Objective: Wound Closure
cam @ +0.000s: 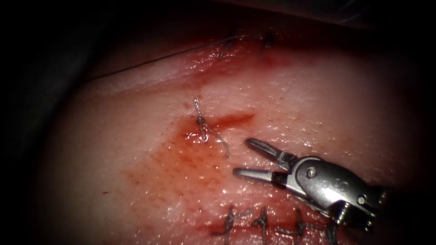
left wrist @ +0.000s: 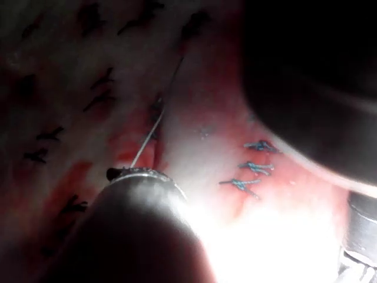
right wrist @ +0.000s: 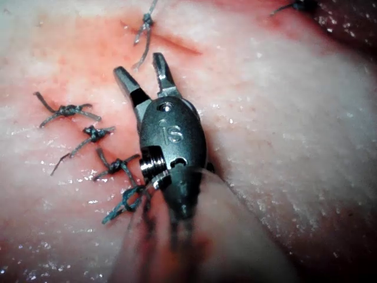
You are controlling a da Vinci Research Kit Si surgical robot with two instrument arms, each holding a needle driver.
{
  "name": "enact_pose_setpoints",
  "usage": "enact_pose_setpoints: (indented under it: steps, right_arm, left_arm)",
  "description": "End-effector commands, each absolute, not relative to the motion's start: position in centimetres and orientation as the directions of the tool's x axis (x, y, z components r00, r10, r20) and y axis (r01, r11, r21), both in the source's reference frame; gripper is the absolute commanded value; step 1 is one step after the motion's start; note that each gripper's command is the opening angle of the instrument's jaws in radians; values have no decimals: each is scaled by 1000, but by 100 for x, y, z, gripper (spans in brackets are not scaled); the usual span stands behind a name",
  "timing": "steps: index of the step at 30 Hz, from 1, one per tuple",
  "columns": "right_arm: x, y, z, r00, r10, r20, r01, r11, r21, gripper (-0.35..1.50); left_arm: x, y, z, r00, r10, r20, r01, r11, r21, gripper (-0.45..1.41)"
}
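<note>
My right tool (cam: 241, 157) lies over the tissue (cam: 318, 104) with its jaws open and nothing between them (right wrist: 139, 65). Its tips point left at a knotted stitch (cam: 200, 120) whose short cut ends stick out, at the left end of a short red cut (cam: 234, 119). The same knot (right wrist: 145, 23) sits just beyond the tips in the right wrist view. A long dark thread (cam: 159, 59) runs taut across the far tissue from a far stitch toward the left. In the left wrist view that thread (left wrist: 159, 115) leads down to the end of the left arm's shaft (left wrist: 129, 224).
A row of tied stitches (cam: 263, 222) crosses the near edge, below my right tool (right wrist: 94, 134). Blue knots (left wrist: 253, 168) also show in the left wrist view. Two dark stitches (cam: 268, 41) sit at the far edge. Red fluid (cam: 190, 149) stains the tissue around the central knot.
</note>
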State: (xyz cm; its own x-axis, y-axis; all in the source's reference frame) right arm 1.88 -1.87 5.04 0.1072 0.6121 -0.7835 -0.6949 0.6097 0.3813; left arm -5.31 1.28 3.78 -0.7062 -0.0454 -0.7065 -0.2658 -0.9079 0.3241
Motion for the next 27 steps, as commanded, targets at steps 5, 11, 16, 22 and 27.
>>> enact_pose_setpoints:
  steps: [5,11,16,22,27]
  right_arm:
    - [174,-195,520,163,649,-743,-702,605,374,-18]
    - [146,-208,517,172,704,-689,-715,571,404,0]
    - [135,-233,519,201,735,-648,-772,526,357,66]
    - [63,-245,508,250,774,-581,-838,474,272,-21]
    - [-6,-239,491,232,779,-582,-922,368,124,-16]
  left_arm:
    - [-544,141,407,-671,-12,-741,-279,-923,267,-45]
    - [-581,143,429,-667,11,-745,-267,-937,226,-45]
    - [-625,134,444,-640,-14,-769,-226,-952,205,-45]
    - [-664,115,458,-654,-13,-756,-190,-965,181,-45]
    - [-685,100,472,-656,-16,-754,-167,-972,166,-45]
